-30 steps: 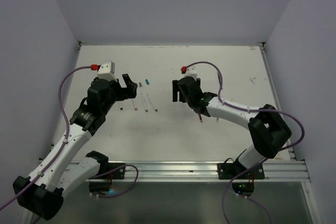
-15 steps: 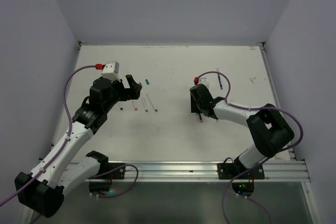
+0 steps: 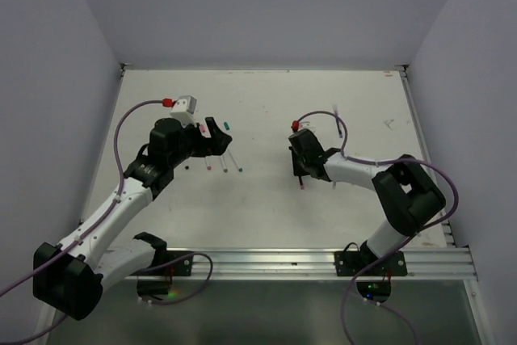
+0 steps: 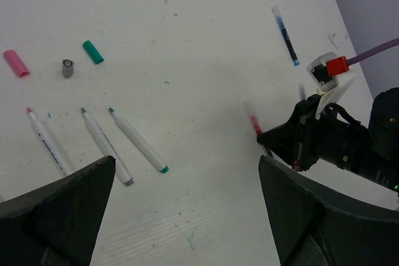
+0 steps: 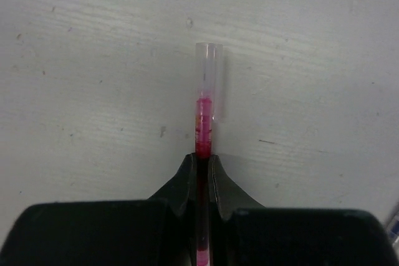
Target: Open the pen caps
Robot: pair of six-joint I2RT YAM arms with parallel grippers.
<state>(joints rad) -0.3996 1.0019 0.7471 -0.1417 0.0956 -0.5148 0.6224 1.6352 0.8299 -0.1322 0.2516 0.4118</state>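
The red pen (image 5: pixel 204 113) is clamped in the right pincer (image 5: pixel 202 165), presumably steadied for uncapping. The left pincer (image 4: pixel 187 172) is held apart.

The top camera is looking down over the table (image 3: pixel 266 216) while both wrist cameras are framing the red pen (image 5: pixel 204 123), the right closest.

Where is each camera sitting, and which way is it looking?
Top: high behind the arms, looking down at the table; left arm and right arm show.
Left wrist: on the left arm, looking down at pens, caps and the right arm; its open left jaws fill the bottom corners.
Right wrist: low over the table; right jaws pinch a red pen.
Shared: that red pen shows in all three.
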